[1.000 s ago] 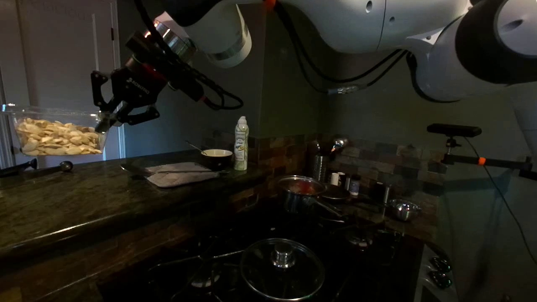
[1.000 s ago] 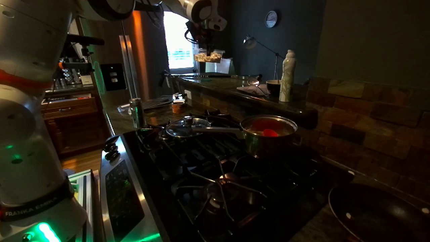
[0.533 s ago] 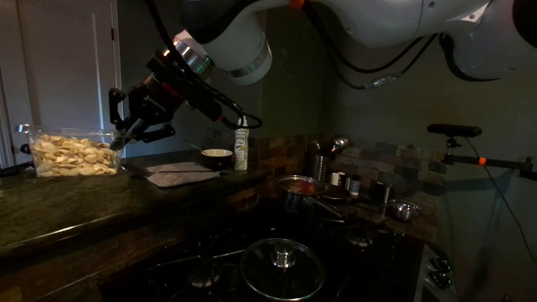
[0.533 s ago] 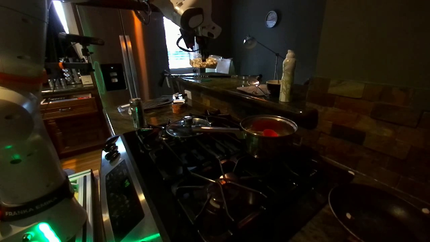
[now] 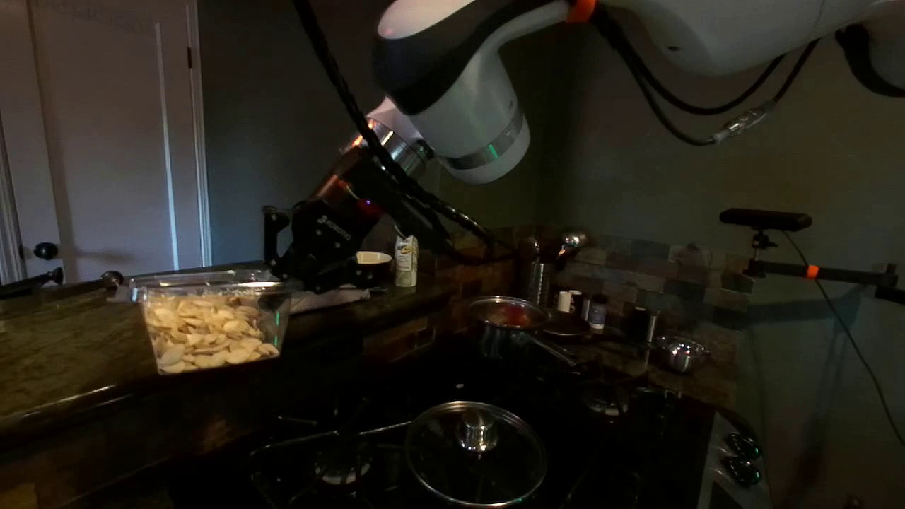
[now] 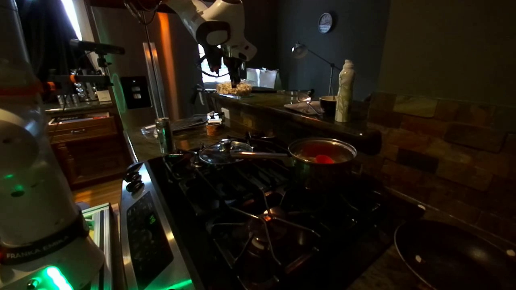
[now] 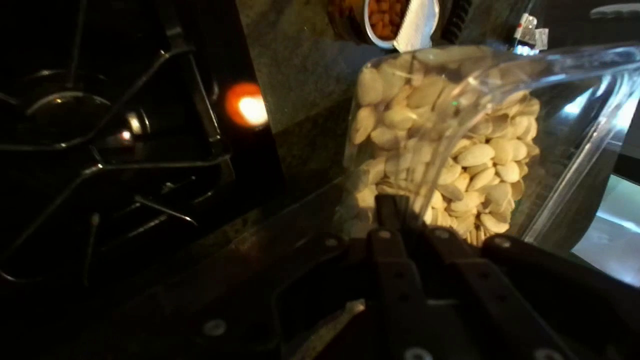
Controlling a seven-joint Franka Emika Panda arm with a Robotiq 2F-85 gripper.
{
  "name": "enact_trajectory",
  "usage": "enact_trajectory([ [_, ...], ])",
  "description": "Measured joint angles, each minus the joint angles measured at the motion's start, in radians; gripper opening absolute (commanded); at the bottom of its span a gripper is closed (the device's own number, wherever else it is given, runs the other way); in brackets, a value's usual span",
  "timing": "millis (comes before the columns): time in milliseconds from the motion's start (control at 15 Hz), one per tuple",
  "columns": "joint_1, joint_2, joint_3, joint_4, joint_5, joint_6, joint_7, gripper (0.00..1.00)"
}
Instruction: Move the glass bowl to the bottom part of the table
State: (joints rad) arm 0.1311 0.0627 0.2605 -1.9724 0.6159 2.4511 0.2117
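1. While the jaws pinch its wall, the glass bowl (image 5: 271, 311) holding pale pieces (image 5: 212, 332) overlaps the front edge of the tabletop (image 5: 63, 339) in an exterior view; whether the two touch, I cannot tell. Lower and right of the bowl lies a glass lid (image 5: 475, 456).
2. In an exterior view, well to the right of the bowl, a dark dish (image 6: 328, 105) and a spray bottle (image 6: 345, 92) stand on the tabletop.
3. In the wrist view, the bowl's near wall is between the jaws; a burner grate (image 7: 150, 164) lies left of the bowl, a brown container (image 7: 345, 20) near its upper edge.
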Motion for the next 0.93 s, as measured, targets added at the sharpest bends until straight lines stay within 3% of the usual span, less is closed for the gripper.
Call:
enact_trajectory([
  [200,0.0,-0.042,-0.002,-0.059,0.011,0.002,-0.006,0.04],
  [600,0.017,-0.042,-0.009,-0.07,0.007,0.005,-0.019,0.01],
  [933,0.082,-0.06,0.008,-0.175,0.042,0.144,-0.091,0.01],
])
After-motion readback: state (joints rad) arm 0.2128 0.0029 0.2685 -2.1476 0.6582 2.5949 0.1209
